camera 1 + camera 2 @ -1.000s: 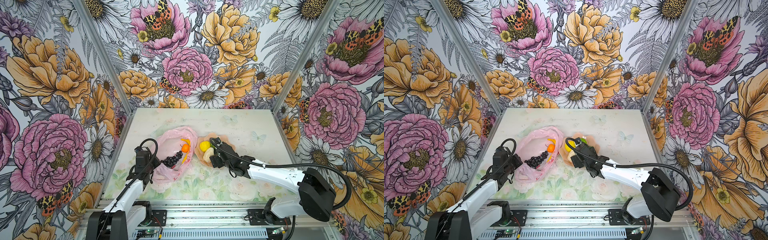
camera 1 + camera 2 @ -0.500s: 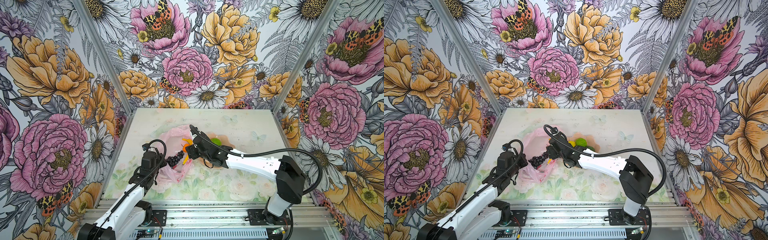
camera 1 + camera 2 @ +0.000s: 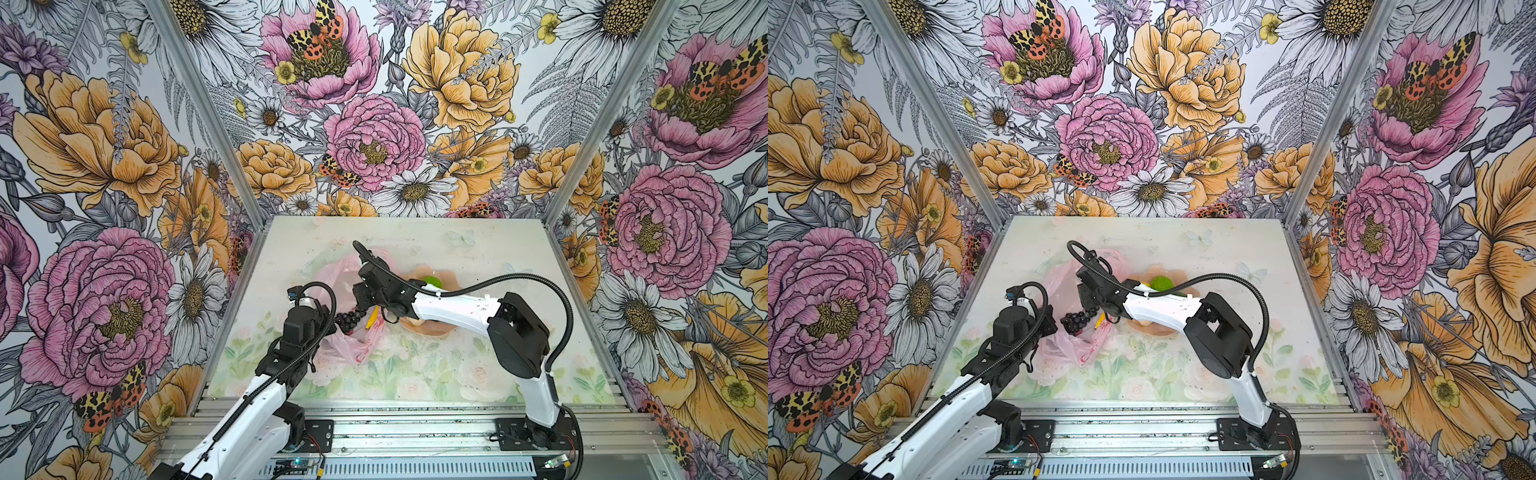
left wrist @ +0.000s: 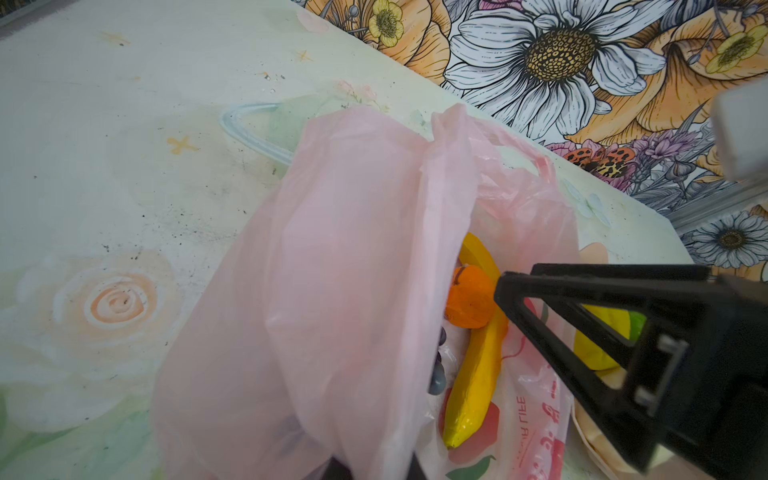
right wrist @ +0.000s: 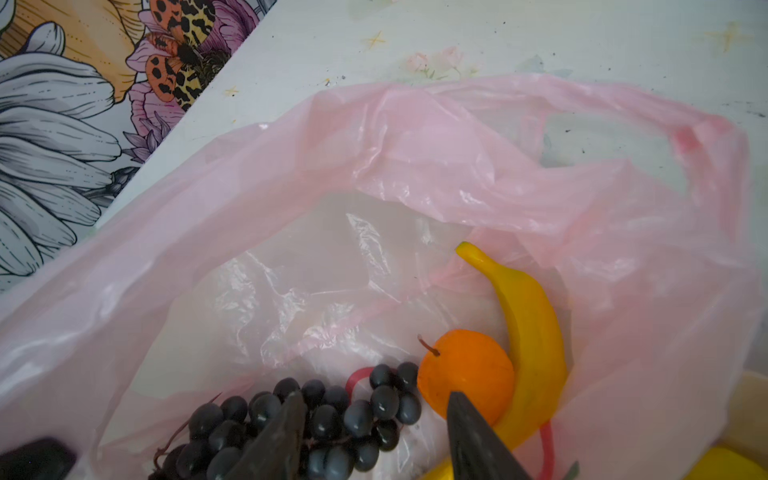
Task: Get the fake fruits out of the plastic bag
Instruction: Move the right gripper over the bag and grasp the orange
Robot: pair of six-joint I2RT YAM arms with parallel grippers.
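Note:
The pink plastic bag [image 3: 345, 349] [image 4: 332, 270] lies left of centre, mouth facing the dish. My left gripper [image 3: 328, 328] [image 4: 374, 471] is shut on the bag's upper edge and holds it up; the plastic hides its jaws. Inside lie a dark grape bunch [image 5: 324, 419] [image 3: 1075, 321], an orange [image 5: 465, 374] [image 4: 469, 303] and a banana [image 5: 532, 332] [image 4: 478, 374]. My right gripper [image 5: 378, 440] [image 3: 361, 309] reaches into the mouth, open. One of its fingers [image 5: 282, 436] is over the grapes, the other by the orange, with the end of the bunch between them.
A peach scalloped dish [image 3: 428, 328] sits right of the bag, mostly under my right arm. It holds a green lime [image 3: 430, 280] [image 3: 1162, 283] and a yellow lemon [image 4: 594, 349]. Flowered walls stand close on three sides.
My right arm swung left from the dish into the bag's mouth, and its jaws narrowed around the grape bunch. My left arm shifted up and right a little with the bag's edge.

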